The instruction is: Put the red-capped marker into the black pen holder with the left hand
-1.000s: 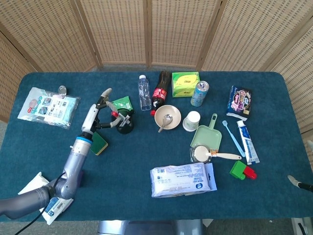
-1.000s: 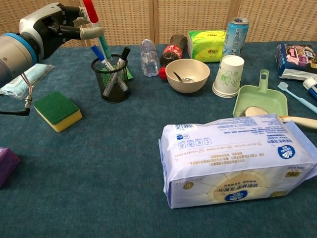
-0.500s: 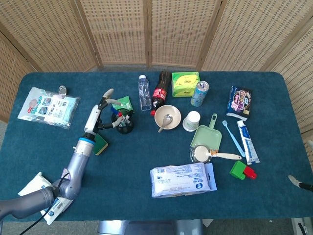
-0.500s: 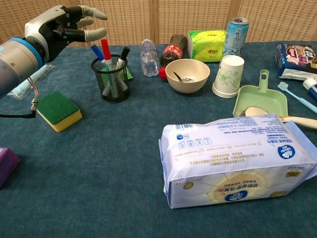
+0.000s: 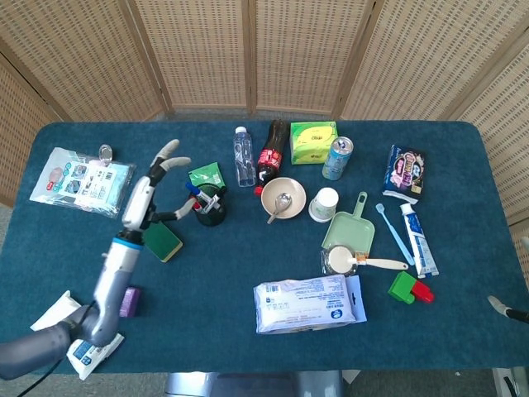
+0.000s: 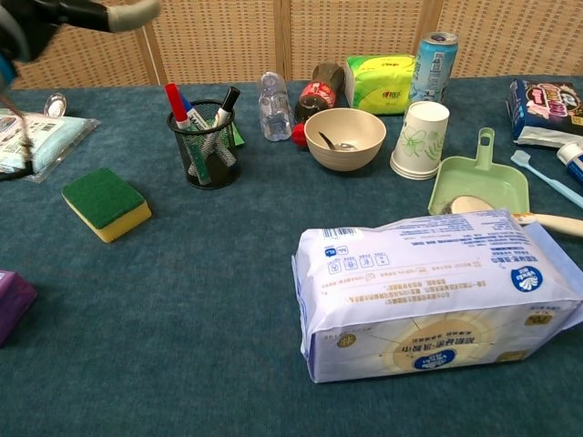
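Note:
The black mesh pen holder stands at the table's left centre. The red-capped marker stands inside it, leaning left, cap up, beside a blue-capped and a black-capped pen. My left hand hovers to the left of and above the holder, fingers spread, holding nothing and clear of the marker. Only a pale fingertip of my right hand shows at the right edge of the head view.
A green and yellow sponge lies in front of and to the left of the holder. A water bottle, a cola bottle and a bowl with a spoon stand to its right. A large wipes pack lies in front.
The left hand let go of the marker, which dropped into the holder. The hand then opened and drew back to the left and upward.

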`<state>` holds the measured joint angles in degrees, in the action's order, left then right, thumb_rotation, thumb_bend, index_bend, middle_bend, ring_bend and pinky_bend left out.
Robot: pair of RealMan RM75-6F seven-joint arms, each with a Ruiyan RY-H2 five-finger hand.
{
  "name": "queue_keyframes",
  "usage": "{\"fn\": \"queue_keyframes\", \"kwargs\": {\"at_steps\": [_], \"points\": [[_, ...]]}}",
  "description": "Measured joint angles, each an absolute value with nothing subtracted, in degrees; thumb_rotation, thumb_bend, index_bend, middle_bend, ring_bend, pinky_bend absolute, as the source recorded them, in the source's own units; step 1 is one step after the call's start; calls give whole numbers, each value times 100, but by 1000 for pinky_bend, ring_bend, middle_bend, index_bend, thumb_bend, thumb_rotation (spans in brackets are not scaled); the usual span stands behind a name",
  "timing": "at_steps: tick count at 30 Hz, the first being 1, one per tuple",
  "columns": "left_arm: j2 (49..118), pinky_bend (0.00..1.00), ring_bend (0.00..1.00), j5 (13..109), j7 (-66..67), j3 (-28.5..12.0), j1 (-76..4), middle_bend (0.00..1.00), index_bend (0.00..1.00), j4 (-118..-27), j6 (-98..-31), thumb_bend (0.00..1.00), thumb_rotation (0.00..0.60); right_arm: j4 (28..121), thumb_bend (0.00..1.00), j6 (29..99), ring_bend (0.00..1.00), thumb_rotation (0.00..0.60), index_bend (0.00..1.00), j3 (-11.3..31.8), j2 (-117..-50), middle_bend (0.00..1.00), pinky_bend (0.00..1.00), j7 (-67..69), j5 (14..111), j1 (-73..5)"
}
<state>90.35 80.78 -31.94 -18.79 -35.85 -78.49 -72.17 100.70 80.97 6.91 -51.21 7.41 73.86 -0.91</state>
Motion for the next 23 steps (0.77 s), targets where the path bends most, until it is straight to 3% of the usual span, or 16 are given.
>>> {"fn": "queue_keyframes", "kwargs": {"at_steps": [9, 18, 23], "points": [[7165, 0, 0, 8252, -1746, -1293, -2836, 0, 221, -9136, -7442, 360, 600, 10138, 0, 8168, 0, 600, 0, 684, -5051, 0, 0, 833, 7443, -42], [6230, 0, 0, 7658, 83, -801, -1894, 0, 218, -10048, -7859, 361, 600, 10192, 0, 8169, 0, 600, 0, 652, -5059, 0, 0, 724, 7506, -51], [5964, 0, 0, 7542, 212, -452, -1398, 0, 219, -10215, -8096, 362, 600, 10198, 0, 8190, 0, 600, 0, 655, -5075, 0, 0, 629, 7484, -53]]}}
